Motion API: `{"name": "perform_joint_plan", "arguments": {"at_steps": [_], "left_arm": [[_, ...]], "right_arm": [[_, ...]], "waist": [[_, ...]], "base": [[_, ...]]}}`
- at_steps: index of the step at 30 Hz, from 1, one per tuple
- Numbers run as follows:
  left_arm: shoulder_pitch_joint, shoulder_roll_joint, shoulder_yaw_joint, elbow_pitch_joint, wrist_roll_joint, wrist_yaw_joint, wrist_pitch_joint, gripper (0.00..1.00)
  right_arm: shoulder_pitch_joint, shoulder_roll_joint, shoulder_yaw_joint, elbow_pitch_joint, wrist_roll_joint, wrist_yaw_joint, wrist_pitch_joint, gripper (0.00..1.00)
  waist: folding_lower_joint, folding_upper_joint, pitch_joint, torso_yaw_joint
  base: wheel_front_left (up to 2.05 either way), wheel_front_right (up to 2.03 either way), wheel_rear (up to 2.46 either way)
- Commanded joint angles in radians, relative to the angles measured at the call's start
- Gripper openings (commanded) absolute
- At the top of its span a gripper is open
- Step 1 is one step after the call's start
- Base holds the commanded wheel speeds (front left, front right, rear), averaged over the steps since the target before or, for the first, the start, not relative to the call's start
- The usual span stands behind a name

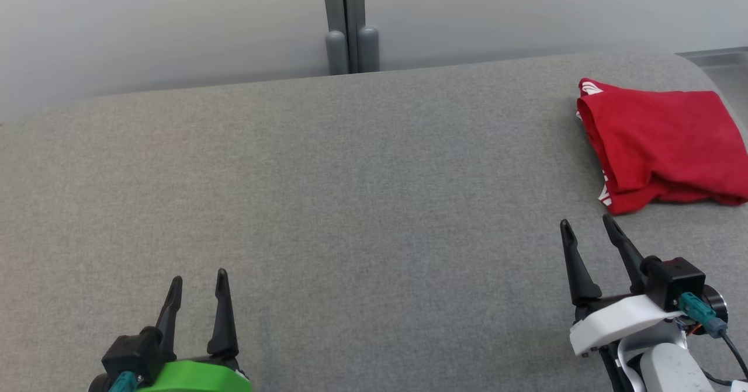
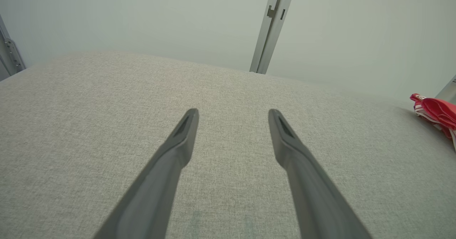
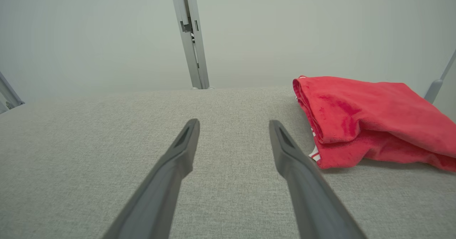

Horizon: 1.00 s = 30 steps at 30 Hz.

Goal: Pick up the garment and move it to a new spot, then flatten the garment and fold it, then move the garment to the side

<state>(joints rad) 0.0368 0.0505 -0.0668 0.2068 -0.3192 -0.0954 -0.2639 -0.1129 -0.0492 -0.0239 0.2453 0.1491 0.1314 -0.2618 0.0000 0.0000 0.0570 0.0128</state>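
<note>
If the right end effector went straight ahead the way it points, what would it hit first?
Probably the grey padded surface, just beside the red garment. The right end effector aims past the garment's near corner, though depth is unclear.

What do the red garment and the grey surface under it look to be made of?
Red garment: soft matte knit, probably cotton jersey; it slumps in limp folds, with white print at one edge. Grey surface: matte woven upholstery-like fabric, judging by its fine flecked weave; the rounded far edge hints at padding beneath.
</note>
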Motion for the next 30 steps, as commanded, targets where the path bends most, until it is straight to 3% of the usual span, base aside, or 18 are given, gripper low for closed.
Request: {"name": "perform_joint_plan", "arguments": {"at_steps": [1,10,11,16,30], "left_arm": [[0.000,0.001,0.001,-0.002,-0.006,0.005,0.000,1.00],[-0.006,0.001,0.000,-0.004,-0.005,0.004,0.000,1.00],[-0.006,0.001,0.000,-0.004,-0.010,0.004,0.000,0.00],[0.000,-0.003,-0.002,0.030,-0.013,0.000,0.003,0.00],[-0.029,0.003,0.026,0.032,-0.255,-0.007,0.067,0.00]], "right_arm": [[0.005,-0.003,-0.003,0.000,0.002,-0.002,-0.004,1.00],[0.008,-0.003,0.002,0.002,0.023,-0.002,-0.004,1.00],[0.009,-0.003,0.003,0.003,0.025,-0.002,-0.004,0.00],[0.010,0.008,0.000,0.037,0.031,0.000,0.006,0.00],[0.009,0.006,-0.017,0.028,0.296,0.000,0.075,0.00]], "waist": [[0.0000,0.0000,0.000,-0.001],[0.0000,0.0000,-0.001,-0.004],[0.0000,0.0000,-0.001,-0.004],[0.0000,0.0000,-0.001,-0.005],[0.0000,0.0000,-0.007,-0.006]], "base": [[0.00,0.00,0.00],[0.00,0.00,0.00],[0.00,0.00,0.00],[0.00,0.00,0.00],[0.00,0.00,0.00]]}}
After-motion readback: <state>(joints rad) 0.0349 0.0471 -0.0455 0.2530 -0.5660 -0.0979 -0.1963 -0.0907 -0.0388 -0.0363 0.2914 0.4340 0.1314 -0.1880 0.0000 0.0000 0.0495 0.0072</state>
